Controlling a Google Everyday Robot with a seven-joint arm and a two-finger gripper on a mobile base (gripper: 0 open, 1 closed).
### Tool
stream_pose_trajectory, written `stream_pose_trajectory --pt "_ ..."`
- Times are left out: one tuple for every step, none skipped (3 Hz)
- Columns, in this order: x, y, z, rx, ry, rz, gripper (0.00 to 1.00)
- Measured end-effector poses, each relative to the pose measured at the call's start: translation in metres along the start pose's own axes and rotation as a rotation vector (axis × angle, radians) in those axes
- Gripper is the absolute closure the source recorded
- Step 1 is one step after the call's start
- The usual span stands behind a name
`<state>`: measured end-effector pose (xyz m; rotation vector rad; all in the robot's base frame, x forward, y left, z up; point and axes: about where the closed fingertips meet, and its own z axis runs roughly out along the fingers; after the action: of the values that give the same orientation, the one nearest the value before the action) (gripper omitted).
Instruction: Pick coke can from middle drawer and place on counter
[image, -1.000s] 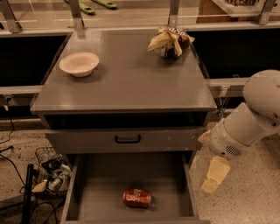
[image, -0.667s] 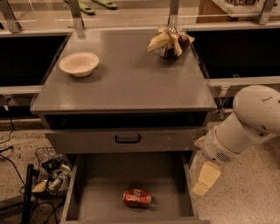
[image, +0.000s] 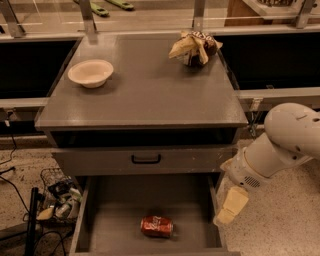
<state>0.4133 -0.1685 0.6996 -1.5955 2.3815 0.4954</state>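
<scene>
The red coke can (image: 156, 226) lies on its side on the floor of the open middle drawer (image: 115, 210), near the front centre. The grey counter (image: 145, 90) is the cabinet top above. My gripper (image: 229, 207) hangs from the white arm (image: 280, 145) at the right, over the drawer's right wall, to the right of the can and above it. It holds nothing that I can see.
A white bowl (image: 90, 73) sits on the counter's left. A tan and brown snack bag (image: 194, 46) sits at its back right. A closed drawer front with a black handle (image: 146, 159) is above the open drawer. A wire basket with clutter (image: 57, 200) stands on the floor at left.
My arm and gripper have moved left and down, closer to the drawer's right wall. The can, bowl and bag have not moved.
</scene>
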Motion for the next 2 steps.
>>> stream_pose_trajectory --pt "0.001 -0.006 0.024 -0.026 -0.024 0.03 0.0" --pt "0.0 -0.013 0.052 -0.068 -0.042 0.05 0.0"
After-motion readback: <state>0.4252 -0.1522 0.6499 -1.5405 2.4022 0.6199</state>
